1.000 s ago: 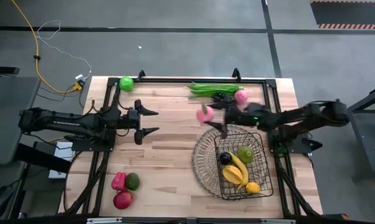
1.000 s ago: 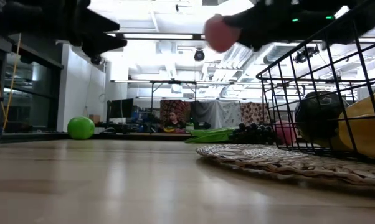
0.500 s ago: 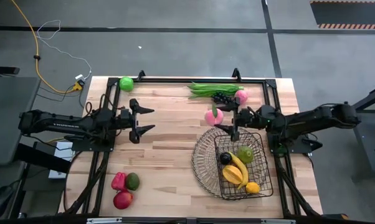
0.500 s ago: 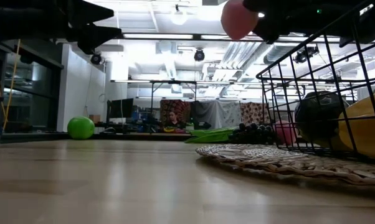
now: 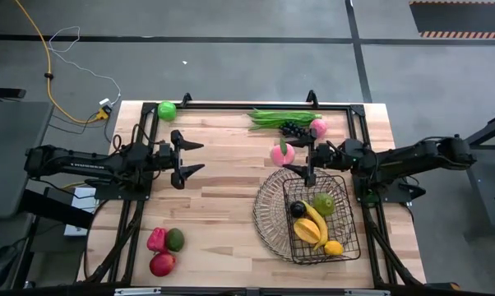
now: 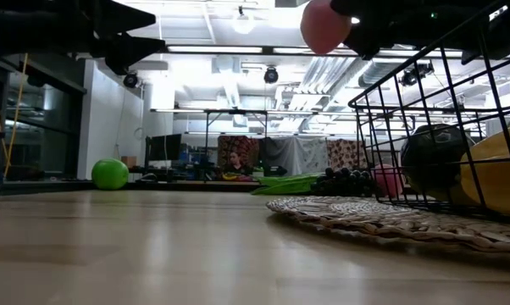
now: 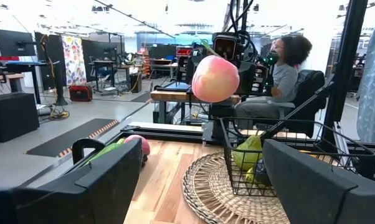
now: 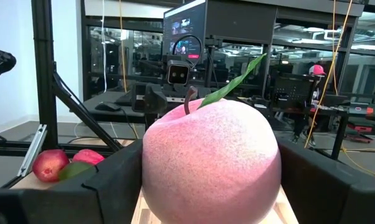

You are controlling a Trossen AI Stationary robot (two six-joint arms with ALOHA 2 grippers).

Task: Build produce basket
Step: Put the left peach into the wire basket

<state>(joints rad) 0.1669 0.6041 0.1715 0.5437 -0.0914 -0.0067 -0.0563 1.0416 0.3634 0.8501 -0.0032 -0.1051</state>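
**Peach held above the basket's far rim**

While the left gripper (image 5: 191,157) hangs over the bare wood on the left half of the table (image 5: 223,205) with its fingers spread and nothing between them, the right gripper (image 5: 294,158) pinches a pink peach (image 5: 281,154) clear of the tabletop, just beyond the far left edge of the wire basket (image 5: 268,215). Seen from the right wrist, the peach (image 8: 211,163) fills the gap between both dark fingers (image 8: 109,180), its green leaf pointing up.

Inside the basket's mesh centre lie yellow bananas (image 5: 313,228), a lemon (image 5: 334,247), a green pear-like fruit (image 5: 323,203) and a dark round fruit (image 5: 298,209).

Along the far edge of the table sit long green beans (image 5: 276,118), dark grapes (image 5: 293,128) and a second pink peach (image 5: 318,127), close together. A green apple (image 5: 166,110) rests at the far left corner. Near the left front corner, a red pepper (image 5: 156,239), an avocado (image 5: 175,239) and a red apple (image 5: 162,264) are grouped together.

A seated person (image 7: 286,67) shows in the room beyond the table.
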